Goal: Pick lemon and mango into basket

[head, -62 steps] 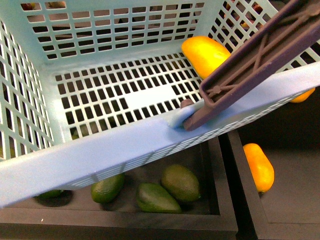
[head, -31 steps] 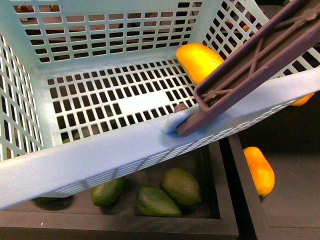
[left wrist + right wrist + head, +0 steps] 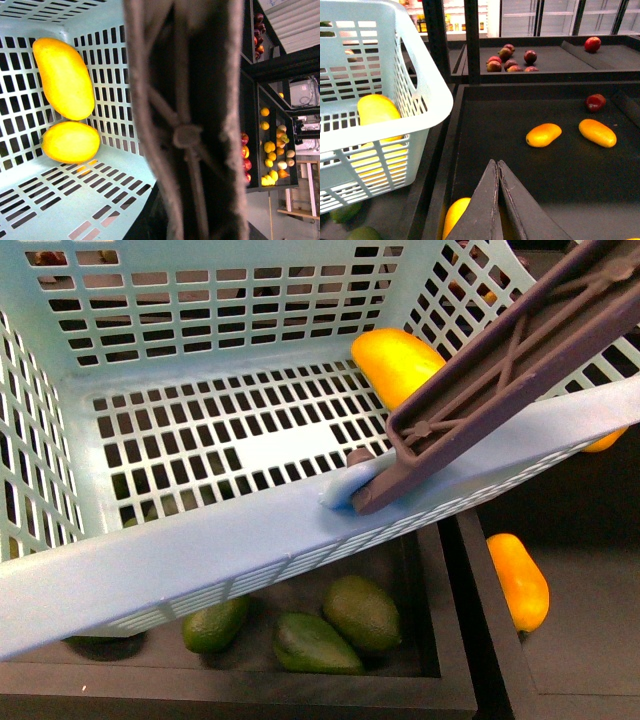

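The aqua basket (image 3: 200, 550) hangs tilted and fills the front view, its brownish handle (image 3: 500, 370) crossing the upper right. My left gripper is shut on the handle (image 3: 185, 120), which hides the jaws in the left wrist view. Inside the basket lie a long mango (image 3: 64, 77) and, touching it, a shorter yellow oval, the lemon (image 3: 70, 141). The front view shows only the mango (image 3: 398, 362) in the far right corner. My right gripper (image 3: 496, 165) is shut on nothing, over the black tray (image 3: 485, 130) just right of the basket (image 3: 425, 95).
Under the basket, dark green oval fruits (image 3: 360, 610) lie in a black tray (image 3: 440, 640). Loose mangoes (image 3: 543, 135) (image 3: 597, 132) (image 3: 518, 580) lie in the right tray, one (image 3: 455, 215) close beneath my right gripper. Red apples (image 3: 595, 102) (image 3: 510, 60) lie farther back.
The basket shifted slightly down and to the left in the front view a second ago, then held almost still. The fruit inside stayed put.
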Robot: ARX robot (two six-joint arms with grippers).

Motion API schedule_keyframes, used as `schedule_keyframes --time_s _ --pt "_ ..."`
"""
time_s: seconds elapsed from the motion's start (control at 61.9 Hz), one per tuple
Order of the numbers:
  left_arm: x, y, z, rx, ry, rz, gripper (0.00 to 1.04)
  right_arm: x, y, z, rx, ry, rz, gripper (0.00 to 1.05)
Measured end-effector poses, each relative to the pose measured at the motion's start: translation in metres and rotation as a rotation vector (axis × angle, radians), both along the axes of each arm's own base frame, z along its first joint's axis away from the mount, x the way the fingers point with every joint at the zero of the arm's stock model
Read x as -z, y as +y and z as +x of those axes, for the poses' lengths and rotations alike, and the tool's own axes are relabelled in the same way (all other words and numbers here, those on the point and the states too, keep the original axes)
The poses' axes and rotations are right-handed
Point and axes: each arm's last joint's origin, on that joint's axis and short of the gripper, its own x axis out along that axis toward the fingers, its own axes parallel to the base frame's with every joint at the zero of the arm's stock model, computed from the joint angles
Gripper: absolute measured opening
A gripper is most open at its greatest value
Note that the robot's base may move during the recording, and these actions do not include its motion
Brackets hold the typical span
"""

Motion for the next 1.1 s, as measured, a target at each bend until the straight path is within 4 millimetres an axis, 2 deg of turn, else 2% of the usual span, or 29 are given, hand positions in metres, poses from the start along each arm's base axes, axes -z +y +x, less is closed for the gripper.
schedule_keyframes --time_s 0.63,1.098 --pt "0.000 0.000 0.000 0.000 0.000 0.000 0.05 0.004 0.000 -0.019 0.000 0.006 -0.002 0.03" --pt "0.000 0.000 0.000 0.000 0.001 -0.001 0.05 0.003 0.000 -0.019 0.001 0.005 -0.002 0.77"
